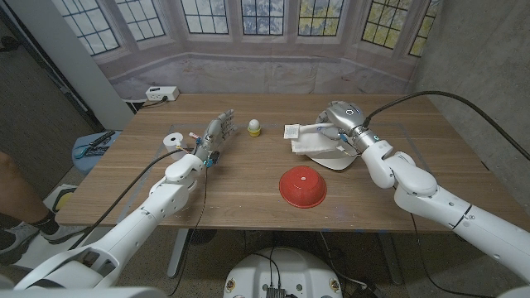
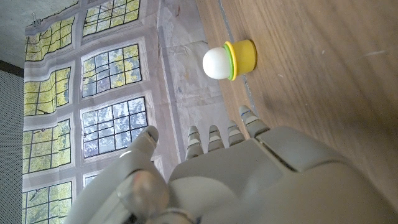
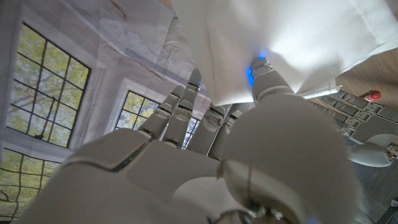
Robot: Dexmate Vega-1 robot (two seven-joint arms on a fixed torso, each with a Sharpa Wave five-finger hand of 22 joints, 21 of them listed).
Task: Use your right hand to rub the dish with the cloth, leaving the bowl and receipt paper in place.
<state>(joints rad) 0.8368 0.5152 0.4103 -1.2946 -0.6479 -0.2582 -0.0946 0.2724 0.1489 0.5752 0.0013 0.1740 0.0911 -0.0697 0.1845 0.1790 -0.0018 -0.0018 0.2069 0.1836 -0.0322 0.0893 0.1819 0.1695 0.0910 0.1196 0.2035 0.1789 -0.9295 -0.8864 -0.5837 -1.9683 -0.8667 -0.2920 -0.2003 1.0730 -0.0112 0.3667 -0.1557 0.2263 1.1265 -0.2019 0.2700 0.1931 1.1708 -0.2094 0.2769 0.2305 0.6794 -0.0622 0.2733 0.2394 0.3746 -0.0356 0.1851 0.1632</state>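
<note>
My right hand (image 1: 334,126) grips a white cloth (image 1: 305,142) at the table's far right, holding it over the white dish (image 1: 338,160), whose near rim shows under the cloth. In the right wrist view the cloth (image 3: 292,37) hangs from the fingers (image 3: 186,106) of my right hand (image 3: 205,162). A red bowl (image 1: 302,187) sits upside down nearer me, in front of the dish. The receipt paper roll (image 1: 173,141) stands at the far left. My left hand (image 1: 212,141) stands open beside it, fingers apart and holding nothing.
A small yellow cup with a white ball (image 1: 255,127) stands between my hands, also seen past my left hand (image 2: 249,180) as the cup (image 2: 231,60). A power strip (image 1: 161,93) lies at the table's far left corner. A person's leg (image 1: 12,194) is at the left.
</note>
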